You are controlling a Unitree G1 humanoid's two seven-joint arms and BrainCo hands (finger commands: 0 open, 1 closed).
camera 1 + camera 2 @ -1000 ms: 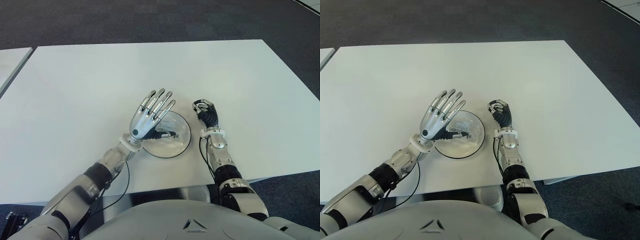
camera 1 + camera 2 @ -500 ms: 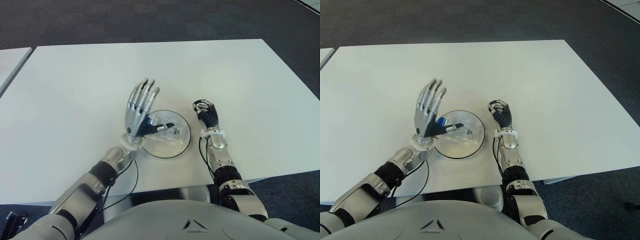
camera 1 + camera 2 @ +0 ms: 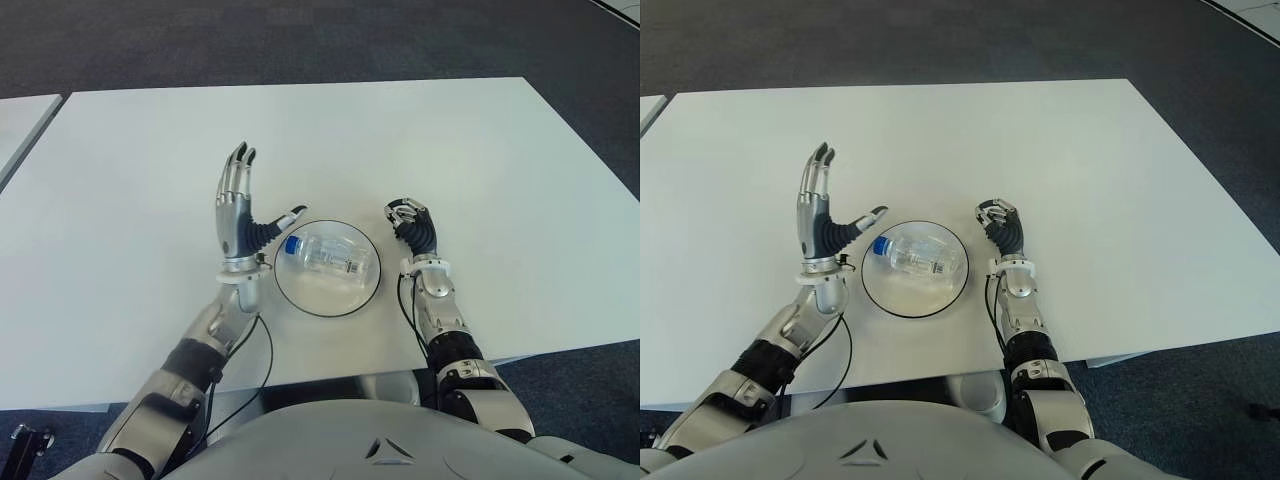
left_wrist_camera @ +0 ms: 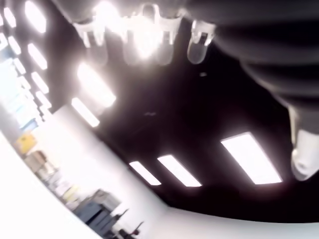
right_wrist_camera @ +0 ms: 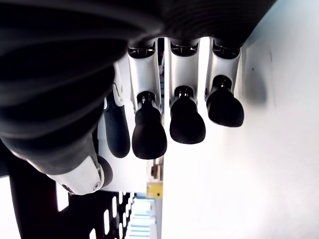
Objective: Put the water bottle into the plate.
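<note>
Fingers [image 3: 236, 175] of the left hand [image 3: 238, 222] stand spread and empty, left of the plate [image 3: 300, 294] holding the water bottle [image 3: 325, 255]; the right hand [image 3: 412, 222], curled and empty, shows to its right.

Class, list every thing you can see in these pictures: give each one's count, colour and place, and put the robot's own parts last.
Bottle: one, clear with a blue cap, lying on its side in the plate.
Plate: one, clear with a dark rim, on the table in front of the robot, between its hands.
Table: one, white, filling most of the eye views.
Second table: one, white, only an edge showing at the far left.
Floor: dark grey carpet, beyond the table.
Left hand: one, silver and black, raised upright to the left of the plate, fingers spread, holding nothing.
Right hand: one, silver and black, to the right of the plate, fingers curled, holding nothing.
</note>
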